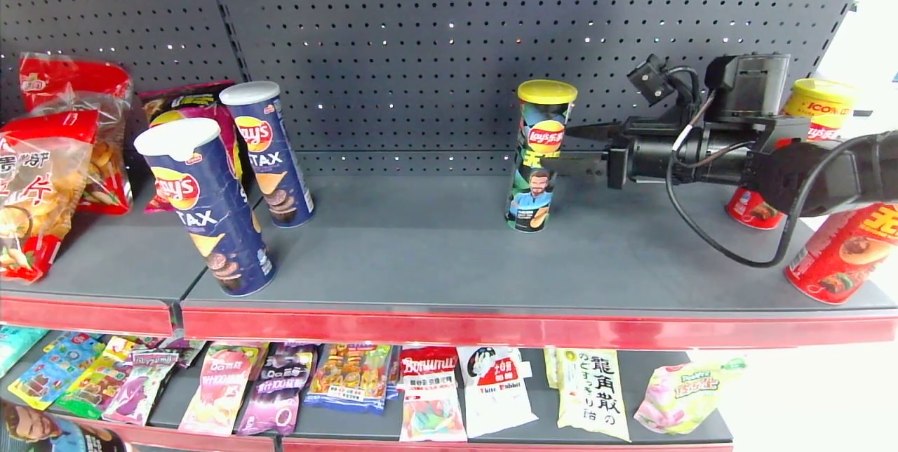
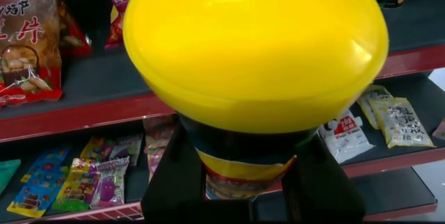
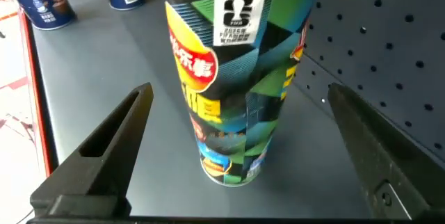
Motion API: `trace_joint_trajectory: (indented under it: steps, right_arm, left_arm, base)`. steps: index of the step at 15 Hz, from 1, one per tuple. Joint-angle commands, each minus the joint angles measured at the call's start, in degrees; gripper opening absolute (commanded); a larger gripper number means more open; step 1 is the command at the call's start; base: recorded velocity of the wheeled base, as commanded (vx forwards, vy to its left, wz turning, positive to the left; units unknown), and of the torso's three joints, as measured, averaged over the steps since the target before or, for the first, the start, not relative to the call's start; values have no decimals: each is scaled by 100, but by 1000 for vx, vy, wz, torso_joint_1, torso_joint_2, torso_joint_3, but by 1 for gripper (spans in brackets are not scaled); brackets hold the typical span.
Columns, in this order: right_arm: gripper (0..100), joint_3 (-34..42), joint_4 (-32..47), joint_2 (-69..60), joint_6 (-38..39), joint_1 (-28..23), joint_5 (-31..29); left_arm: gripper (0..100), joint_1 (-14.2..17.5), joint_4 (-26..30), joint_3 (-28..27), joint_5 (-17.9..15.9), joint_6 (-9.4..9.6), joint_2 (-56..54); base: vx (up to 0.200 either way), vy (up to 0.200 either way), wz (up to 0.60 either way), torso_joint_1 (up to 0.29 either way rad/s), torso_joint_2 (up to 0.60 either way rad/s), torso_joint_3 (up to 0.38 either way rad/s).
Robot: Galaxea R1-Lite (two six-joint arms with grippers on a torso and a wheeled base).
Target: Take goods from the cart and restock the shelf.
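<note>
Can (image 1: 539, 156) stands upright on the shelf (image 1: 421, 248), mid-frame, inside the wide-open right gripper (image 1: 558, 149). Next, move further in and close on the can without tipping it. The left gripper (image 2: 250, 182) clamps a second can (image 2: 254, 50).

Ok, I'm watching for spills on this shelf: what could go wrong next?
1. The right claw is open with a finger on either side of the upright can. Any sideways drift while moving in to grip could knock it over.
2. The left claw holds a second can that blocks much of its camera's view, so its placement may be misjudged.
</note>
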Motion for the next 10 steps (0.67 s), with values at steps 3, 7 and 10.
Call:
trace_joint_trajectory:
  steps: [3, 7, 10]
  right_arm:
    - [100, -151, -8, 131, -1, 116, 38]
    - [100, -555, 1, 377, -1, 186, 38]
    - [100, -740, 1, 535, -1, 204, 38]
  left_arm:
    - [0, 2, 2, -6, -2, 4, 11]
    - [0, 2, 2, 2, -2, 4, 11]
    - [0, 2, 2, 2, -2, 4, 11]
  base:
    - [0, 0, 0, 0, 0, 0]
    - [0, 0, 0, 0, 0, 0]
    - [0, 0, 0, 0, 0, 0]
